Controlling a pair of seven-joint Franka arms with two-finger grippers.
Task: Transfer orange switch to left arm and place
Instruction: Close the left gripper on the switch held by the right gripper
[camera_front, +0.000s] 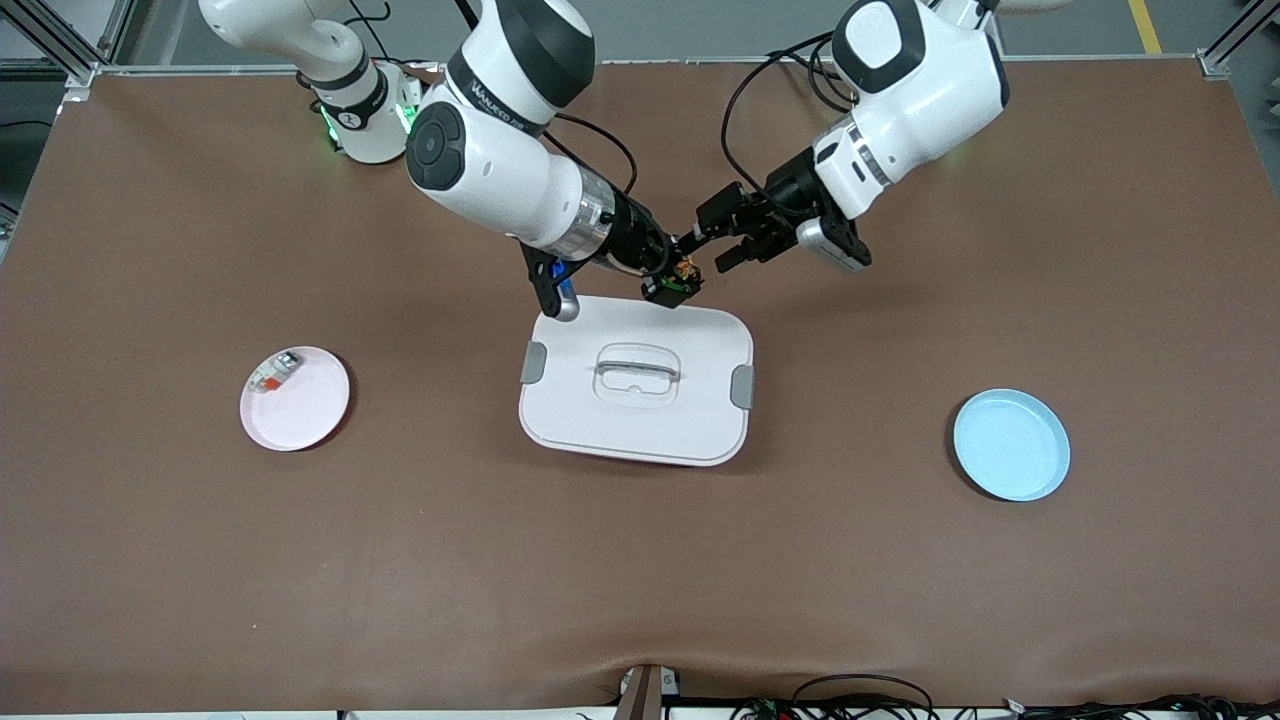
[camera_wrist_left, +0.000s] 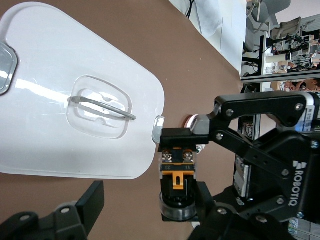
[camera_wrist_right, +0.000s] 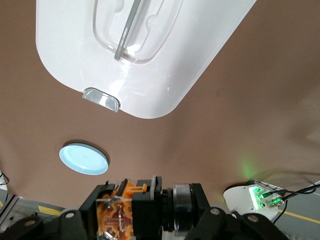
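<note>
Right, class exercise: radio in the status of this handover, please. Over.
Right gripper shut on orange switch, held over the box edge. Left gripper open beside the switch, not gripping. Box directly beneath the handover.

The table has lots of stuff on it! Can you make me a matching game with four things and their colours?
Things:
1. box
2. plate with a small white piece on it
3. empty plate
4. switch held by the right gripper

Colours:
A. light blue
B. black and orange
C. white with grey latches
D. pale pink

Pairs: 1-C, 2-D, 3-A, 4-B
</note>
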